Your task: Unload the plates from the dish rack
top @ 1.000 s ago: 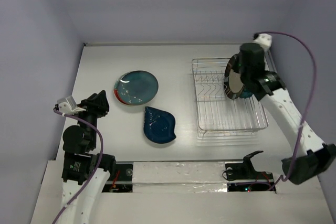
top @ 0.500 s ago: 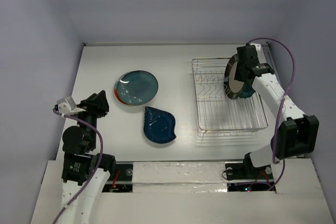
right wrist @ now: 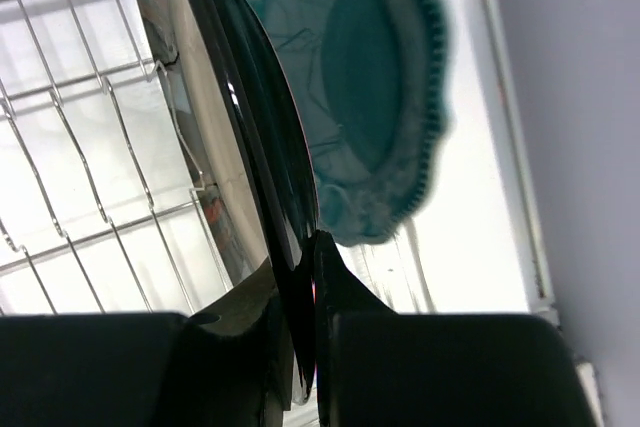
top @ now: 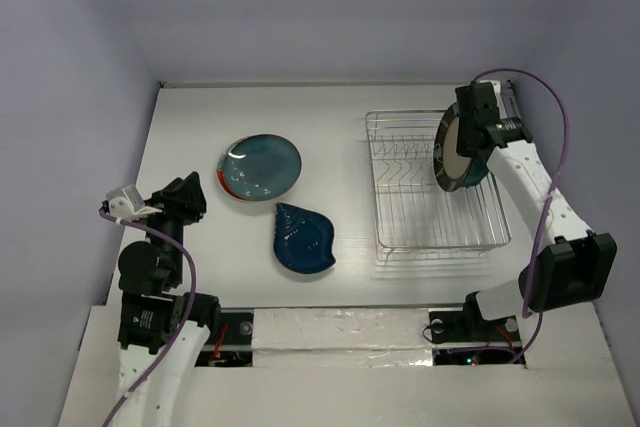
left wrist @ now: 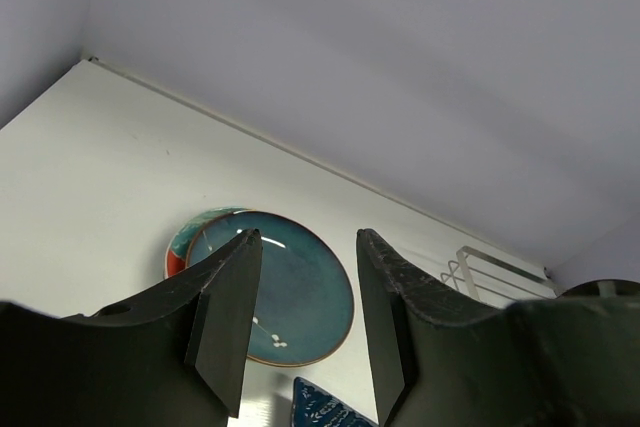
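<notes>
The silver wire dish rack (top: pixel 432 209) stands at the right of the table. My right gripper (top: pixel 476 130) is shut on the rim of a dark-rimmed plate (top: pixel 452 154) with a pale face, held upright at the rack's right end; the wrist view shows the black rim (right wrist: pixel 262 137) pinched between my fingers. A scalloped teal plate (right wrist: pixel 375 87) stands behind it in the rack. A round teal plate (top: pixel 262 166) lies on a red-and-teal plate (top: pixel 224 184) left of the rack. The dark blue leaf-shaped plate (top: pixel 303 238) lies in front. My left gripper (top: pixel 190 194) is open and empty at the left.
The rack's upright tines (top: pixel 402 159) fill its left part. The back wall meets the table behind the rack, and the right wall runs close to the rack's right side. The table's white front ledge (top: pixel 330 322) lies below the plates.
My right arm has swung its forearm to the right, and the dark-rimmed plate in its gripper has shifted slightly right and up. The left arm has not moved.
</notes>
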Tool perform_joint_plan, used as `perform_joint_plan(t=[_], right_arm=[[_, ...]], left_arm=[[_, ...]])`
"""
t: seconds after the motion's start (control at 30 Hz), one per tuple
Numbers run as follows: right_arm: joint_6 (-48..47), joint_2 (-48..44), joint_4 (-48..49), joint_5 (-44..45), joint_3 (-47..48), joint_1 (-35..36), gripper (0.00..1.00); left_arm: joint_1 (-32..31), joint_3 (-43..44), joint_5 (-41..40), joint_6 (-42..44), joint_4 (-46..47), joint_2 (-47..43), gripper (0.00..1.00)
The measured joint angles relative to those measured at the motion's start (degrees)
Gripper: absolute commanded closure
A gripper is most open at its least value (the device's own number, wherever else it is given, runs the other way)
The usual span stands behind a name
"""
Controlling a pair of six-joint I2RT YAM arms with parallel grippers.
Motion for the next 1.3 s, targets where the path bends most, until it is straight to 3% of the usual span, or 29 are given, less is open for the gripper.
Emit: perform_joint_plan(t=[0.33,0.53,0.7,0.87,1.2,1.3], right_arm=[[1.27,-8.94,-2.89,-0.70,8.61,1.11,1.00],[9.86,-11.61,6.38,-9.16,6.49,12.22,1.00],[20.35,1.03,21.27,-21.97,4.28,19.06,1.00],[28.30,15.08,28.83,-28.50,4.33,24.20,1.00],[42.10,34.10,39.93,-33.24,8.87,30.82,0.94],[44.61,37.16,41.03,-33.64,11.21,32.11,0.83]], left_arm=[[0.17,0.00,0.00,-0.02,0.13,0.00,0.60],[0.17,0.00,0.00,-0.02,0.15,0.00,0.60],[0.17,0.00,0.00,-0.02,0.13,0.02,0.60],[0.17,0.00,0.00,-0.02,0.15,0.37,0.60],[0.17,0.00,0.00,-0.09,0.13,0.68,0.59],[0.17,0.00,0.00,-0.09,0.13,0.68,0.59]])
